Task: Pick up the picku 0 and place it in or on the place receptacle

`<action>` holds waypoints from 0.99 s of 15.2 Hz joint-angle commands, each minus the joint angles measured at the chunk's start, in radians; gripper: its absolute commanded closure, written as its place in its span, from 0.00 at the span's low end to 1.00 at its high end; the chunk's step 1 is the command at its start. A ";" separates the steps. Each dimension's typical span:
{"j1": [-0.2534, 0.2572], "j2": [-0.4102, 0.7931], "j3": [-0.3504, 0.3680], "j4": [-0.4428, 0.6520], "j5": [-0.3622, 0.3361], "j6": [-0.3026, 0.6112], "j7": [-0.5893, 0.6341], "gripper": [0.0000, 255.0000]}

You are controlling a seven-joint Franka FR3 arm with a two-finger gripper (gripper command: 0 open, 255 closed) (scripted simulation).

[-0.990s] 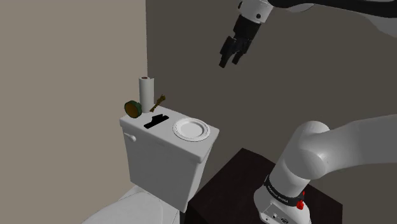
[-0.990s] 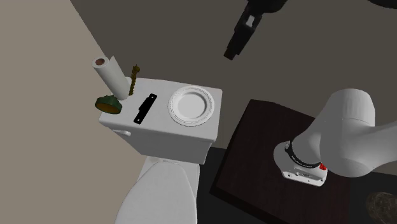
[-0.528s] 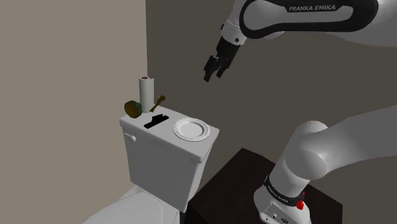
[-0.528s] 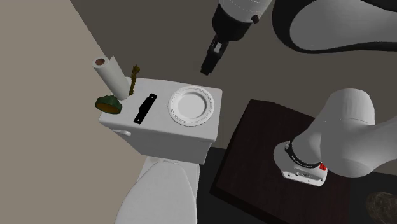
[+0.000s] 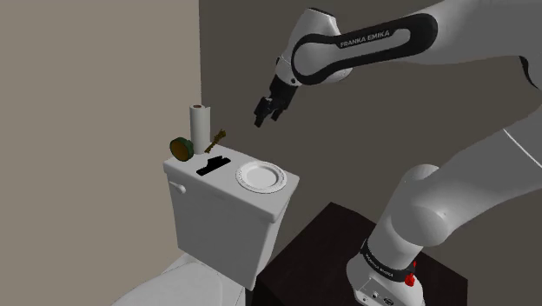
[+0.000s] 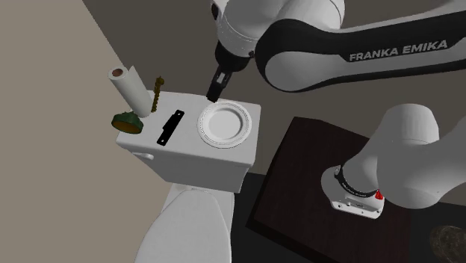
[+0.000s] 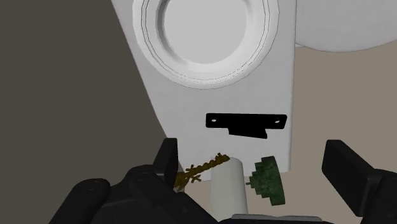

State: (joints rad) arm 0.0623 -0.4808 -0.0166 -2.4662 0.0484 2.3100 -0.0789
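So the claw (image 5: 263, 116) hangs in the air above the back edge of the toilet tank (image 5: 226, 217), near the wall and touching nothing. Its 2 fingers stand wide apart with nothing between them.

On the tank lid there's a white plate (image 5: 261, 176) at the end nearer the dark stand (image 5: 321, 243). Just beside it lies a flat black piece (image 5: 213, 164), clear of the plate. At the far end of the lid are 3 more bits: a white roll (image 5: 201, 129) standing upright, a green disc (image 5: 181, 149) next to it at the corner, and a little gold twig (image 5: 217, 139) leaning by the roll on the wall side.

Honestly I can't tell which of those small things is the one to grab. All 4 sit on the lid and none is on the plate.
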 commanded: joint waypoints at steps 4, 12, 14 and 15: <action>0.029 0.176 -0.010 0.014 0.040 0.185 -0.042 0.00; 0.075 0.488 -0.018 0.131 0.161 0.410 -0.158 0.00; 0.079 0.567 -0.010 0.175 0.203 0.451 -0.196 0.00; 0.078 0.607 -0.004 0.200 0.223 0.470 -0.215 0.00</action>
State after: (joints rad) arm 0.1369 0.0783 -0.0274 -2.2928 0.2515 2.7532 -0.2790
